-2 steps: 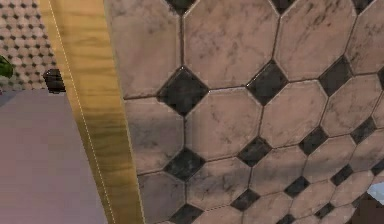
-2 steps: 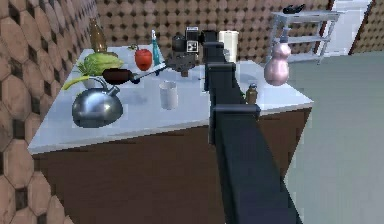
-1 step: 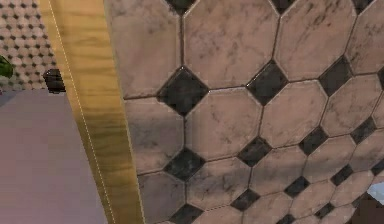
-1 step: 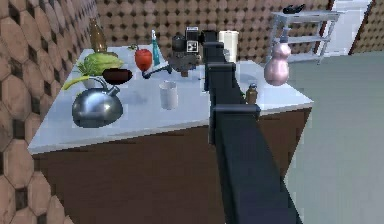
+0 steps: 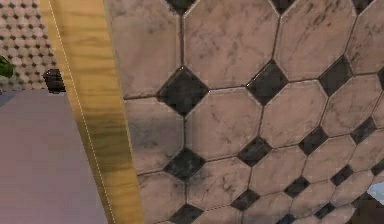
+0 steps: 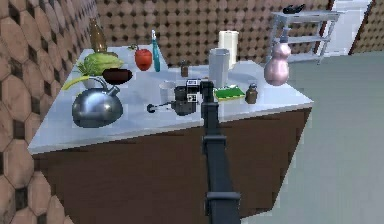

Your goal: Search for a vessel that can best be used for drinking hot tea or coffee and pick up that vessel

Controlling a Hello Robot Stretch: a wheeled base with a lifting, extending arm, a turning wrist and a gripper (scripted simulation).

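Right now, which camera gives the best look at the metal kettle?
The arm side view: the kettle stands whole on the countertop, handle and body clear. The forward view faces a tiled wall and a wooden edge, no help with it.

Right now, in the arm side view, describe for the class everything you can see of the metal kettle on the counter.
The kettle is a squat, rounded vessel of shiny grey metal with a dark arched handle over its top. It stands upright on the pale countertop, toward the arm side view's left, near the front edge. A green leafy vegetable and a dark brown oblong thing lie just behind it; whether they touch it cannot be told.
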